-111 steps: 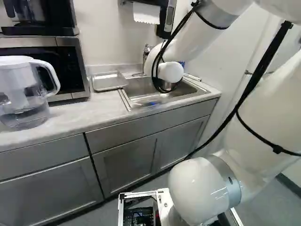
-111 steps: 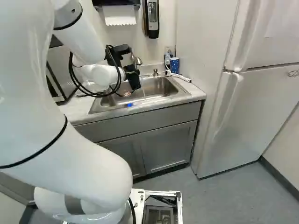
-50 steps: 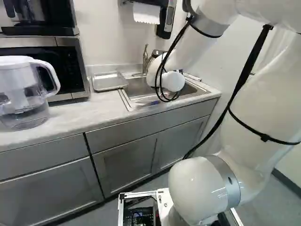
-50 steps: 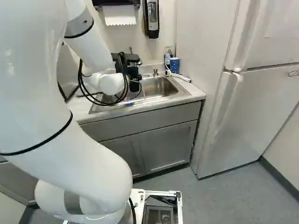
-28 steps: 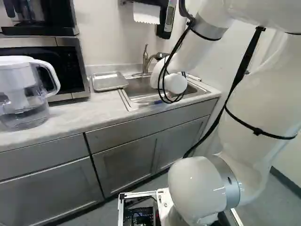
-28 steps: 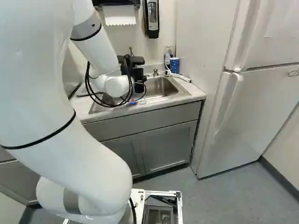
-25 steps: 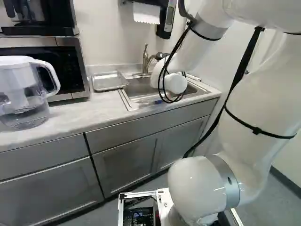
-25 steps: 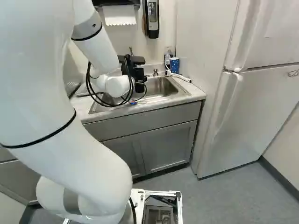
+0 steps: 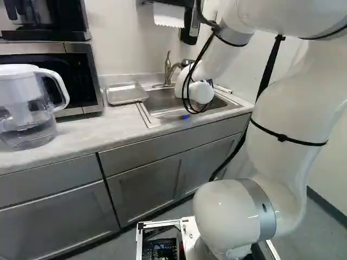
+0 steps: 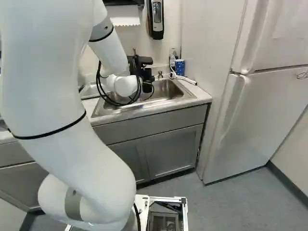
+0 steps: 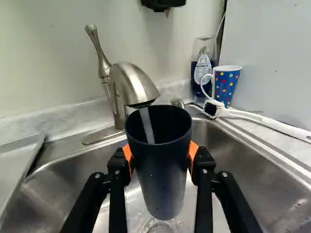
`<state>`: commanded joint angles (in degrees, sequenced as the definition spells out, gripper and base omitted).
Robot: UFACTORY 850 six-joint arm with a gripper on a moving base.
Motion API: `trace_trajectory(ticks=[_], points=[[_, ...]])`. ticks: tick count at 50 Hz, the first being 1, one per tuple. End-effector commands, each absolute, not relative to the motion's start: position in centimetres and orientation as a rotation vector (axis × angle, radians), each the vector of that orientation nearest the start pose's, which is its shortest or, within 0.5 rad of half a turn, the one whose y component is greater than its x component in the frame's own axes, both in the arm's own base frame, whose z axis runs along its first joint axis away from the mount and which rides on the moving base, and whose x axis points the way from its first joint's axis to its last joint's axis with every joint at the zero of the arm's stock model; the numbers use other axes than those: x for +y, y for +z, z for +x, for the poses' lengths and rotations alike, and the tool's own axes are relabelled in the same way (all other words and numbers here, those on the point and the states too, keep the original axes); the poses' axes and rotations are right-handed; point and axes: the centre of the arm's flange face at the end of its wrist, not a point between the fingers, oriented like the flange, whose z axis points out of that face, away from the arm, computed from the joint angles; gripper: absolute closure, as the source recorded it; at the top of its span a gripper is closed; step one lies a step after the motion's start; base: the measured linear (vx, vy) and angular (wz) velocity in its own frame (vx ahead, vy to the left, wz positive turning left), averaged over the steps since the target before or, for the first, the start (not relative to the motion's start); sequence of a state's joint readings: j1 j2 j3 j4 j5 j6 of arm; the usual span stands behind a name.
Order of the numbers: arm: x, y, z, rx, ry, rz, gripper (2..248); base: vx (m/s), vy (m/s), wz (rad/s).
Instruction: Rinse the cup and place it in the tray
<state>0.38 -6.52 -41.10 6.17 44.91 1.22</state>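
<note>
Above the left part of the sink, my gripper [image 10: 147,79] shows as a black shape in the right base view, its fingertips hidden. In the wrist view the gripper [image 11: 161,158] is shut on a dark blue cup [image 11: 163,170], an orange pad against each side. The cup stands mouth up under the tap [image 11: 133,85], and a stream of water [image 11: 146,125] runs into its mouth. The metal tray [image 9: 126,94] lies on the counter beside the sink; part of the tray [image 11: 13,162] also shows in the wrist view.
The sink [image 10: 166,90] surrounds the space below the cup. At its far corner are a polka-dot cup [image 11: 227,83], a soap bottle [image 11: 202,70] and a white-handled brush [image 11: 262,120]. A water pitcher [image 9: 24,108] and microwave [image 9: 81,76] stand left; a fridge [image 10: 269,106] right.
The forearm has swung across, and in the right base view the gripper has shifted right and turned. The tap is still in sight in the left base view. The base has not moved.
</note>
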Motion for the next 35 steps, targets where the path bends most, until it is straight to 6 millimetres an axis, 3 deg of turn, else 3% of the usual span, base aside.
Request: trace_trajectory(ticks=[35], points=[[-0.35,46.93,49.78,0.186,-2.001,-2.404,125,0.000,0.000,0.000]])
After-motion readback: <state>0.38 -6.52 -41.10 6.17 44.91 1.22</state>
